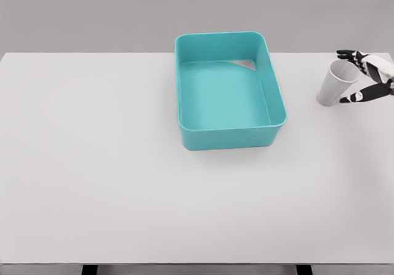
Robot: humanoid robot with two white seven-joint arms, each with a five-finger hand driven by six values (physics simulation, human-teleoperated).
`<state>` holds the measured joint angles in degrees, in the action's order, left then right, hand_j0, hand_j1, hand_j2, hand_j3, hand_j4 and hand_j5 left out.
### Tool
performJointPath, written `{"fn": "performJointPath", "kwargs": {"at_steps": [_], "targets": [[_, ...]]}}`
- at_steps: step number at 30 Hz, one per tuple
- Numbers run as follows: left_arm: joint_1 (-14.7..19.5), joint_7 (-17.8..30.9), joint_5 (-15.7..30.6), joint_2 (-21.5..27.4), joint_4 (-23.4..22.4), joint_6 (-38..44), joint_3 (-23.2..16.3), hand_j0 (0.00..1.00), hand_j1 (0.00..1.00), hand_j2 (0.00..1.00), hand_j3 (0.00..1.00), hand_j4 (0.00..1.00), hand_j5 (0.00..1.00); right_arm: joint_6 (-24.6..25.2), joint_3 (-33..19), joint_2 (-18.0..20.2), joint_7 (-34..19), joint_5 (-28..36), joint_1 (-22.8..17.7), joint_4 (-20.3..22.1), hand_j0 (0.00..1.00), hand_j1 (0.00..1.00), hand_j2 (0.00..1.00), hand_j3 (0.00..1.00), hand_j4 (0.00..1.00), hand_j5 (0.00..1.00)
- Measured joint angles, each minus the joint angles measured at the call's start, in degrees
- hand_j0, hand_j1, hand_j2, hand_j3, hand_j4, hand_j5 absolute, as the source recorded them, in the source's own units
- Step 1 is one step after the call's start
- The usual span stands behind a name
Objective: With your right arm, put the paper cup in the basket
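Reaching in from the right edge of the head view, the right hand (pixel 367 78) sits at the far right of the white table (pixel 123 176), its dark-tipped fingers (pixel 346 53) spread on either side of the paper cup (pixel 335 83) — one set near the rim on the far side, another finger low by the cup's base. The cup leans, its open mouth tipped up and toward the hand, its base nearer the basket (pixel 228 90). Whether the fingers actually press on the cup wall or only bracket it cannot be told from here; they look apart rather than clamped. The teal basket stands near the middle of the table, empty as far as can be seen, with the cup well to its right and clear of its wall. The step in hand looks like securing the grasp, so it should go gently — a thin paper wall will crumple if squeezed hard, and a tilted cup can slip or topple if the fingers close unevenly. Closing around the upper body, then lifting high enough to clear the basket's near rim before carrying leftward, seems the sound course. The left arm does not show.
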<state>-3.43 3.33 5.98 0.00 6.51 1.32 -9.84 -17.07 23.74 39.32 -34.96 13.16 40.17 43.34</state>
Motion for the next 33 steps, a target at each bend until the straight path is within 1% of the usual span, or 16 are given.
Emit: {"fn": "performJointPath", "kwargs": {"at_steps": [6,7,9,10,11,12,21,28,33], "targets": [[0.0,0.0,0.0,0.0,0.0,0.0,0.0,1.00,1.00,1.00,1.00,1.00,1.00,0.0,0.0,-0.6,0.0,-0.1,0.3,-0.2,1.00,1.00,1.00,1.00,1.00,1.00],[0.0,0.0,0.0,0.0,0.0,0.0,0.0,1.00,1.00,1.00,1.00,1.00,1.00,0.0,0.0,-0.7,0.1,-0.1,0.3,-0.2,0.96,0.96,0.96,0.96,0.96,0.96],[0.0,0.0,0.0,0.0,0.0,0.0,0.0,1.00,1.00,1.00,1.00,1.00,1.00,0.1,0.0,-0.7,0.1,0.1,0.3,-0.1,0.82,0.82,0.82,0.82,0.82,0.82],[0.0,0.0,0.0,0.0,0.0,0.0,0.0,1.00,1.00,1.00,1.00,1.00,1.00,0.1,0.0,-0.7,0.1,0.1,0.3,-0.1,0.74,0.74,0.74,0.74,0.74,0.74],[0.0,0.0,0.0,0.0,0.0,0.0,0.0,1.00,1.00,1.00,1.00,1.00,1.00,0.1,0.0,-0.7,0.1,0.3,0.3,0.0,0.69,0.69,0.69,0.69,0.69,0.69],[0.0,0.0,0.0,0.0,0.0,0.0,0.0,1.00,1.00,1.00,1.00,1.00,1.00,0.2,0.0,-0.7,0.2,0.4,0.3,0.0,0.67,0.67,0.67,0.67,0.67,0.67],[0.0,0.0,0.0,0.0,0.0,0.0,0.0,1.00,1.00,1.00,1.00,1.00,1.00,0.0,0.1,-0.6,0.0,0.4,0.3,1.1,0.68,0.68,0.68,0.68,0.68,0.68],[0.0,0.0,0.0,0.0,0.0,0.0,0.0,1.00,1.00,1.00,1.00,1.00,1.00,-0.1,-0.3,0.1,0.0,0.4,1.1,5.5,0.68,0.68,0.68,0.68,0.68,0.68],[0.0,0.0,0.0,0.0,0.0,0.0,0.0,1.00,1.00,1.00,1.00,1.00,1.00,-0.2,-0.3,0.3,0.0,0.4,1.8,11.2,0.68,0.68,0.68,0.68,0.68,0.68]]}}
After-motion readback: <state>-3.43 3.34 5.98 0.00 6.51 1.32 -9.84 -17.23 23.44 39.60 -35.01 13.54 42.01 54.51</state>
